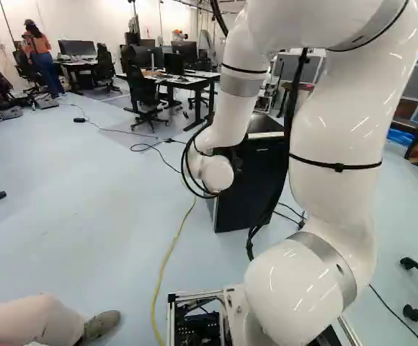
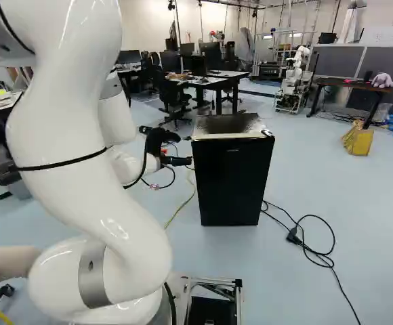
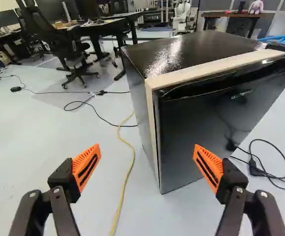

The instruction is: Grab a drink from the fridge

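Orange pads (image 3: 86, 168), well apart; nothing is gripped by the end effector (image 3: 148, 168). It is held just beside the near vertical edge of the fridge (image 2: 230, 186), at its left in the right base view, the spread presumably chosen so that the door edge can be straddled or hooked. Whether contact is made cannot be told. The arm (image 1: 342, 144) is bent down to the fridge's side, probably to leave room for door swing.

The black door (image 3: 206, 128) appears closed against the fridge's pale front strip (image 3: 151, 123). No drink is visible; it is presumed inside, so opening is judged the step in hand. Hinge side undetermined. Risk: the fridge could be pushed rather than opened.

On the floor, a yellow cable (image 3: 125, 182) is laid past the fridge on the end effector's side; a black cord (image 2: 312, 250) lies loosely looped on the other. Desks (image 2: 213, 81) stand well beyond the fridge.
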